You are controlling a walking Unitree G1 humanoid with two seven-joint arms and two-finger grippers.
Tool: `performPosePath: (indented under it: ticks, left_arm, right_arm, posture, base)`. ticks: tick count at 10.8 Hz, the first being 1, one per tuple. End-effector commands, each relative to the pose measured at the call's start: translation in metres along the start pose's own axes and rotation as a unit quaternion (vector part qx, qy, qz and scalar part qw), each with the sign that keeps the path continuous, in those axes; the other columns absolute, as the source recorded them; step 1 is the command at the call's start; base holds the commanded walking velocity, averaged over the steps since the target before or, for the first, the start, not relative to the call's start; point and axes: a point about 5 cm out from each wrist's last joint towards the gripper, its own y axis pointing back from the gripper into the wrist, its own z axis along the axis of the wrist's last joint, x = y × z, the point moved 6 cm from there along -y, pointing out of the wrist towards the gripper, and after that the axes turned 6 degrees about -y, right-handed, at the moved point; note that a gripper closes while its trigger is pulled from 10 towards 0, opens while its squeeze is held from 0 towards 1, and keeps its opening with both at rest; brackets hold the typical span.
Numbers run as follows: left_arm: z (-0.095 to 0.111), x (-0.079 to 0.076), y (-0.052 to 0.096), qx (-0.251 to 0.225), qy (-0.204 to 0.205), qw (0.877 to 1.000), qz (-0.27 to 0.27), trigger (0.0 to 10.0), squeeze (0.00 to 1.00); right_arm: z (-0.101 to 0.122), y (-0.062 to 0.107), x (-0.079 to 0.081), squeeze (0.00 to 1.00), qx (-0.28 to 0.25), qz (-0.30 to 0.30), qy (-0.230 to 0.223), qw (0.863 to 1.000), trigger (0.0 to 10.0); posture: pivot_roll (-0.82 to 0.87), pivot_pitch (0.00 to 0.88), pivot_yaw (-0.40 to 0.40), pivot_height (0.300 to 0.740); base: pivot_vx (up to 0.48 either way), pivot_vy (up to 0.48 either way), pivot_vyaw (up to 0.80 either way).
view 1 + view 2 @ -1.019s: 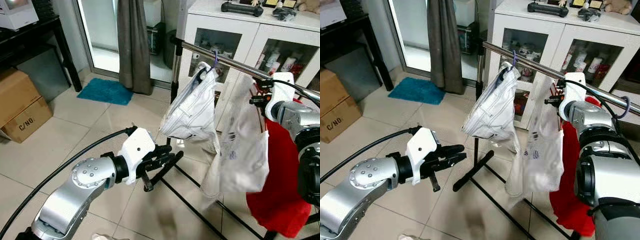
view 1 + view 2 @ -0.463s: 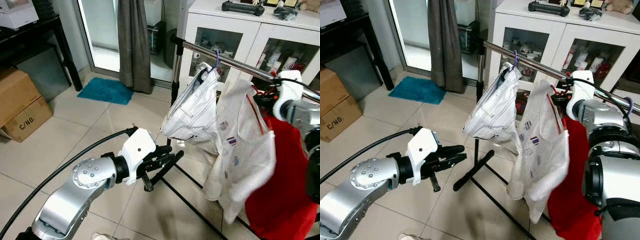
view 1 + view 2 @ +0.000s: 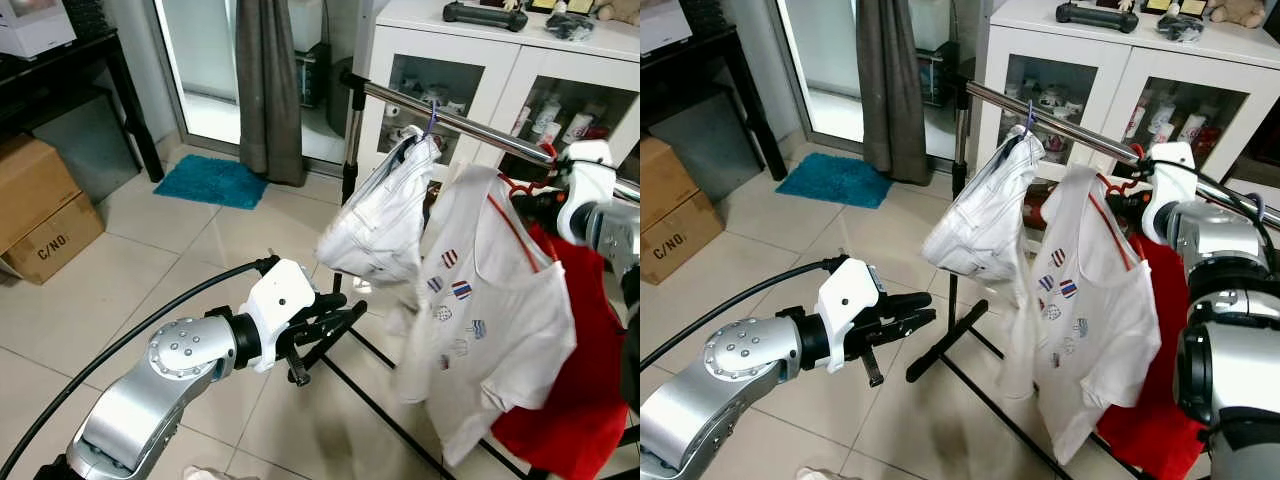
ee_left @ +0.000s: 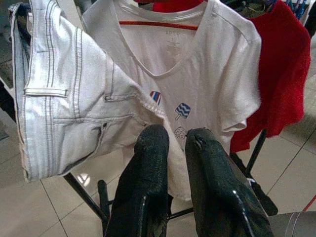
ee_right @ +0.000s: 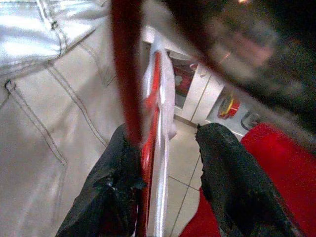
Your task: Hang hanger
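A white T-shirt [image 3: 490, 310] with small printed badges hangs on a red hanger [image 3: 520, 186], whose hook sits at the steel rail [image 3: 450, 118]. My right gripper [image 3: 540, 200] is up at the rail beside that hook. In the right wrist view its fingers [image 5: 118, 163] stand apart, with the red hanger [image 5: 148, 148] against one of them. Pale denim trousers [image 3: 385, 220] hang on the rail to the left of the shirt. A red garment [image 3: 570, 400] hangs behind the shirt. My left gripper [image 3: 345, 315] is held low in front of the rack, shut and empty.
The rack's black base bars [image 3: 390, 385] run across the tiled floor. A white glass-door cabinet [image 3: 470, 60] stands behind the rail. To the left are a grey curtain [image 3: 268, 90], a blue mat [image 3: 210, 182], a cardboard box [image 3: 40, 210] and a black table [image 3: 70, 70].
The T-shirt has turned from edge-on to facing me and spread out. My right gripper has shifted right along the rail. The left arm has stayed put.
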Motion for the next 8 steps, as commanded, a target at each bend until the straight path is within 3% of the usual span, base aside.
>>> performPosePath:
  ticks: [1, 2, 5, 6, 8]
  left_arm:
    - [0.003, 0.0, 0.001, -0.001, -0.01, 1.0, 0.003, 10.0, 0.0]
    - [0.002, 0.0, 0.001, 0.001, -0.011, 1.0, 0.004, 10.0, 0.0]
    - [0.003, -0.001, 0.0, 0.001, -0.01, 1.0, 0.003, 10.0, 0.0]
    - [0.003, -0.001, 0.0, 0.0, -0.009, 1.0, 0.003, 10.0, 0.0]
    - [0.002, -0.001, -0.001, 0.0, -0.009, 1.0, 0.003, 10.0, 0.0]
  right_arm:
    - [-0.002, 0.004, -0.006, 0.0, 0.004, 0.001, -0.002, 1.0, 10.0]
    - [0.0, 0.007, -0.004, 1.0, -0.001, 0.008, -0.008, 1.0, 10.0]
    - [-0.003, 0.009, -0.006, 1.0, 0.012, -0.004, -0.016, 1.0, 10.0]
    - [-0.005, 0.009, -0.004, 0.0, 0.015, -0.004, -0.034, 0.999, 10.0]
    - [-0.013, 0.007, -0.004, 0.0, 0.025, -0.018, -0.056, 0.998, 10.0]
  posture:
    - [0.1, 0.006, -0.02, 0.74]
    - [0.1, 0.01, -0.02, 0.74]
    - [0.09, 0.015, -0.022, 0.74]
    - [0.09, 0.015, -0.022, 0.74]
    - [0.09, 0.014, -0.02, 0.74]
  base:
    - [0.0, 0.0, 0.0]
    - [0.0, 0.0, 0.0]
    - [0.0, 0.0, 0.0]
    - [0.0, 0.0, 0.0]
    - [0.0, 0.0, 0.0]
